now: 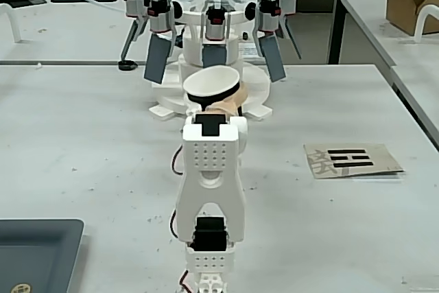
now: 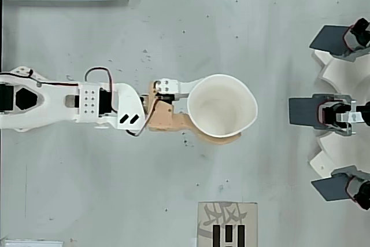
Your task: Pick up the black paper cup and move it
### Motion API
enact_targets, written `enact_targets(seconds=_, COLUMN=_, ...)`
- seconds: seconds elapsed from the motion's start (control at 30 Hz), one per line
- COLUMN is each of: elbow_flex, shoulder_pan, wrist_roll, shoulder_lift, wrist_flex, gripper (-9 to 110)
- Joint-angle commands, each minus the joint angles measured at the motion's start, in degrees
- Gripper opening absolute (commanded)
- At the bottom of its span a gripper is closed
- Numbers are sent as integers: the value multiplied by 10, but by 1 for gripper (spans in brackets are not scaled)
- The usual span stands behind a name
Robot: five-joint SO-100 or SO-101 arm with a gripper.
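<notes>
Nearest, in the fixed view: corner of a dark grey tray (image 1: pixel 38 252) at lower left of the white surface (image 1: pixel 89 142). Beside it, the white arm (image 1: pixel 209 190) rising from its base and reaching away from the viewer.

Mid-distance: the jaws (image 2: pixel 222 111), one white finger (image 2: pixel 176 87) and one tan finger (image 2: pixel 191 128), pinching the black paper cup (image 2: pixel 221 106) between them. In the overhead view the cup sits upright with its white interior open to the camera; the white finger lies along one side of the rim, the tan finger curves under the other side. In the fixed view the cup (image 1: pixel 211 87) appears just past the arm's top, tilted slightly, black wall showing under the white rim; whether it is clear of the surface cannot be told.

To the right in the fixed view: a card with printed black bars (image 1: pixel 351 160), lying flat, well apart from the cup.

Farthest: a white circular rig with dark grey paddles (image 1: pixel 212 46), beyond the cup, not touching it. On a separate bench, upper right, a cardboard box (image 1: pixel 413 1).
</notes>
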Motion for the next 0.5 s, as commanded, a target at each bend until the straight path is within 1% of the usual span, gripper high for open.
enact_targets(seconds=0.0, elbow_flex=-62, shoulder_pan=6, wrist_roll=4, shoulder_lift=-12, wrist_flex=4, gripper=8)
enact_targets(seconds=0.47, elbow_flex=-168, shoulder_pan=13, wrist_roll=4, shoulder_lift=-115, wrist_flex=5, gripper=8)
